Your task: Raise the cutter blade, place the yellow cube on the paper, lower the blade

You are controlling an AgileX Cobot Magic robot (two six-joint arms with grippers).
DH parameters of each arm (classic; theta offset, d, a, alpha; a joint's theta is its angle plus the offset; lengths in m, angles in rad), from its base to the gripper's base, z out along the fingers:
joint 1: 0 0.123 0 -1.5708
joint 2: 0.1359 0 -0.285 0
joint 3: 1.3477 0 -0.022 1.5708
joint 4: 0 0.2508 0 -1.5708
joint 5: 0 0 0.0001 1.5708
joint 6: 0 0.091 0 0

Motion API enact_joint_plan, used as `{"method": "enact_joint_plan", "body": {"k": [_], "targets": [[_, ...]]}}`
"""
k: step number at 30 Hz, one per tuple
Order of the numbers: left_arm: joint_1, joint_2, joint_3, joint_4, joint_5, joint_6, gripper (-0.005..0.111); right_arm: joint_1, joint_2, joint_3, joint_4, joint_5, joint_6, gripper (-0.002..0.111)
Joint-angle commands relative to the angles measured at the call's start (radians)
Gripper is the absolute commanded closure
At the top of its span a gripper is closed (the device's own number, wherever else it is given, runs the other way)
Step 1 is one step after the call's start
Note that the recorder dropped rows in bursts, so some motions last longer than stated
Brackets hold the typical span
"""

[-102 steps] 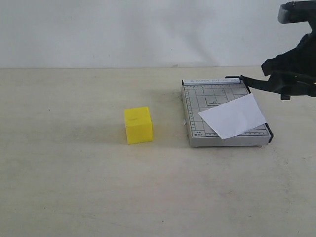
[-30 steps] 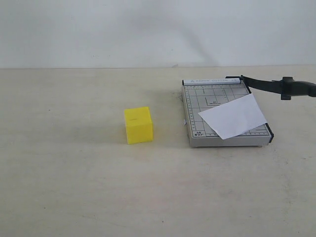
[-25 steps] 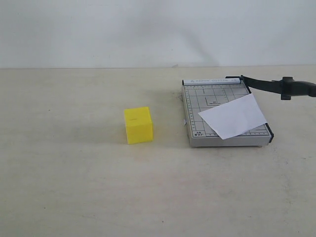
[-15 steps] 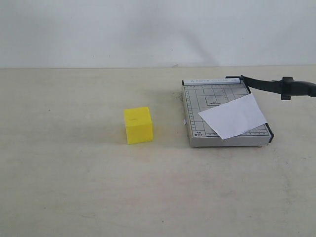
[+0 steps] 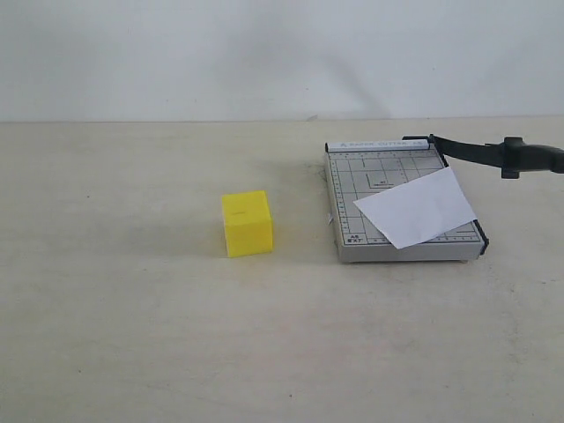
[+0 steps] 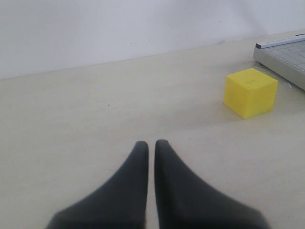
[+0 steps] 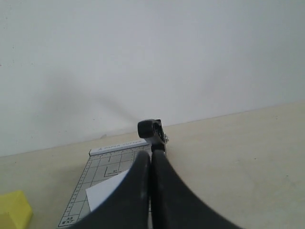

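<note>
The yellow cube (image 5: 247,223) sits on the table left of the grey gridded cutter board (image 5: 352,189). The white paper (image 5: 416,207) lies askew on the board's near right part. The cutter blade (image 5: 471,151) stands raised, its thick handle (image 5: 531,158) out to the right, with nothing holding it. Neither gripper shows in the exterior view. My left gripper (image 6: 150,143) is shut and empty, low over the table, with the cube (image 6: 250,92) ahead and apart from it. My right gripper (image 7: 151,155) is shut and empty, in line with the blade's black end (image 7: 151,129); the paper (image 7: 107,193) shows beside its fingers.
The pale table (image 5: 132,335) carries only the cube and the cutter. A white wall (image 5: 264,53) closes off the back. A corner of the cutter board (image 6: 286,55) appears beyond the cube in the left wrist view.
My right gripper, which was at the blade's handle 3.4 s ago, has left the exterior view. The blade stays raised. Nothing has moved in the last second.
</note>
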Motion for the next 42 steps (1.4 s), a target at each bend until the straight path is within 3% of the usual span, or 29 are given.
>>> {"method": "enact_joint_plan", "body": {"k": [1,18,21,23,26,30,36,42], "targets": [[0.002,-0.003,-0.003,-0.009,-0.009,0.003,0.102,0.001,-0.005,0.005,-0.010,0.010,0.002,0.108],[0.002,-0.003,-0.003,-0.009,-0.009,0.003,0.102,0.001,-0.005,0.005,-0.010,0.010,0.002,0.108],[0.002,-0.003,-0.003,0.003,-0.061,0.003,0.102,0.001,-0.005,0.005,-0.010,0.010,0.002,0.108],[0.002,-0.003,-0.003,-0.087,-0.144,-0.022,0.102,0.001,-0.005,0.005,-0.010,0.010,0.002,0.108],[0.002,-0.003,-0.003,-0.357,-0.270,-0.171,0.102,0.001,-0.005,0.005,-0.010,0.010,0.002,0.108],[0.002,-0.003,-0.003,-0.609,-0.299,-0.311,0.102,0.001,-0.005,0.005,-0.010,0.010,0.002,0.108],[0.002,-0.003,-0.003,-0.634,-0.352,-0.287,0.102,0.001,-0.005,0.005,-0.010,0.010,0.002,0.108],[0.002,-0.003,-0.007,-0.649,-0.317,-0.291,0.102,0.001,-0.005,0.005,-0.010,0.010,0.002,0.108]]}}
